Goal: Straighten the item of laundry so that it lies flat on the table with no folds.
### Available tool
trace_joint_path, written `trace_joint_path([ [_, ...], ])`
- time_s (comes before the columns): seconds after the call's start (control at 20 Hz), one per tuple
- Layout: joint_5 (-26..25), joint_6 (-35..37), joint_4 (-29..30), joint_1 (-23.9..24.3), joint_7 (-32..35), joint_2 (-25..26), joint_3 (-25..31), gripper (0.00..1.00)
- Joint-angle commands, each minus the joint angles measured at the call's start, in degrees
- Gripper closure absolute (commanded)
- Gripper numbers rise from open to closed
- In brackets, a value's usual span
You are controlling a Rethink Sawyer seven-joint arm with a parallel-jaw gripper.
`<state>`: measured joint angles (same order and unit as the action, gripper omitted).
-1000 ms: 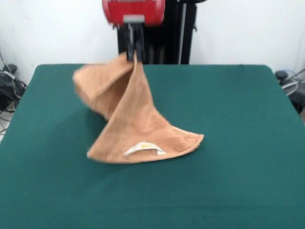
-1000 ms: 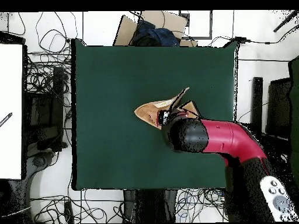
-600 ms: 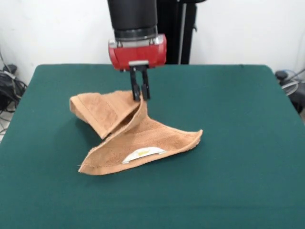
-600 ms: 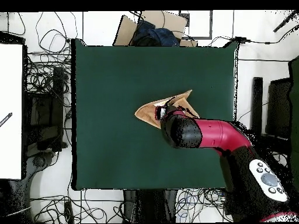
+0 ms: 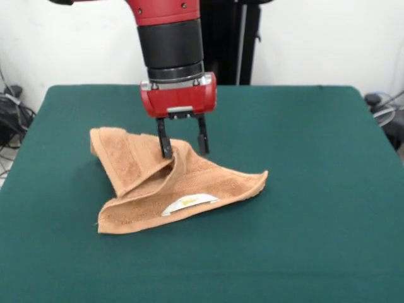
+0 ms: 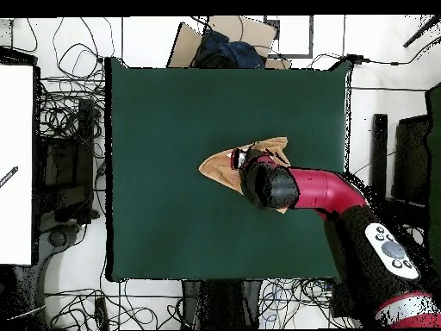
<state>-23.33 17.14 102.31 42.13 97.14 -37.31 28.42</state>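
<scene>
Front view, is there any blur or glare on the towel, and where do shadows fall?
Front view: the folded orange-tan terry towel is sharp, no glare; soft dark shadow on the dark green cloth-topped table along the towel's near edge; the open black pincer shows crisp too. Overhead view: the red and black arm hides much of the towel, so shadows cannot be judged.

Front view: the camera sits at one side of the table, raised slightly and angled down across the green top toward a white wall. It is close; the table's near corners are cut off at the lower edge.

Overhead view: the camera looks straight down from well above. The whole table appears, with surrounding floor, cables and equipment.

Shared region: both views cover the table top, the folded orange-tan towel and the red arm above it.
</scene>
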Motion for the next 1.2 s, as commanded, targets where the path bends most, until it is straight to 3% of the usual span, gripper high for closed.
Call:
trace_joint_path([
  [0.05, -4.4, 4.5, -3.6, -2.8, -3.0, 0.0, 0.2, 0.0],
  [0.4, -2.8, 7.7, -2.9, -4.3, -1.6, -2.3, -1.8, 0.0],
  [0.7, 3.2, 21.4, -0.3, -8.5, 1.4, -14.4, -4.1, 0.0],
  [0.95, 2.4, 19.1, 2.2, -8.9, 4.3, -15.3, -4.2, 0.0],
  [1.2, 2.2, 22.0, 0.4, -9.0, 4.0, -14.3, -4.1, 0.0],
])
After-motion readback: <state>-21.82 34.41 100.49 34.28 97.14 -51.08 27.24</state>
